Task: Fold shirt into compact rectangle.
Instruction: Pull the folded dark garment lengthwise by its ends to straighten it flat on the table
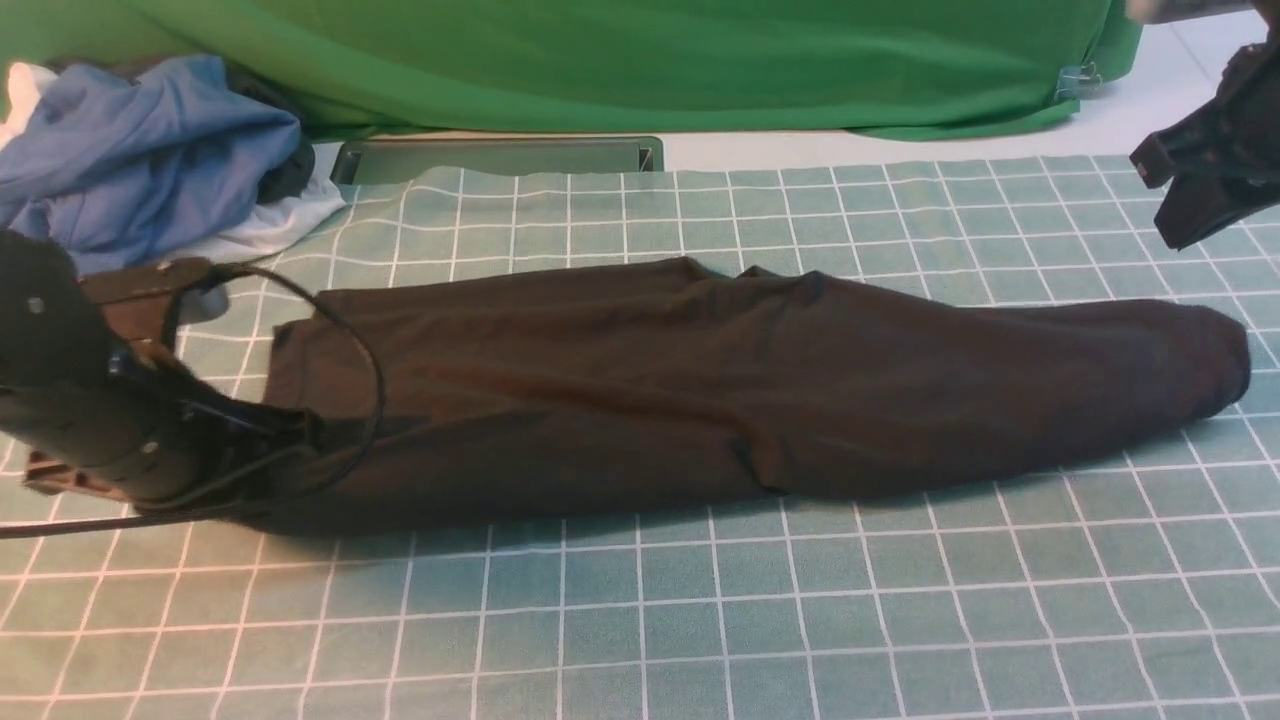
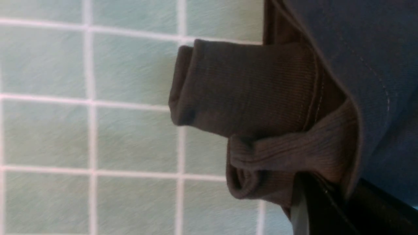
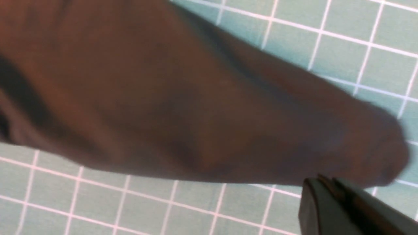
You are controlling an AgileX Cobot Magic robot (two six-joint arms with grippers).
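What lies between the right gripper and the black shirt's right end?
Nothing but bare checked cloth, seen in the front view; the right gripper hangs apart from the shirt.

Left tool [image 1: 290,440] low, right tool [image 1: 1157,200] aloft.

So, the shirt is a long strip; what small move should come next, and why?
Probably lower the right gripper onto the right end of the shirt. It lies as a long strip across the checked cloth, not yet a compact rectangle. The left gripper is at its left end, while the right one hangs above, apart from the fabric.
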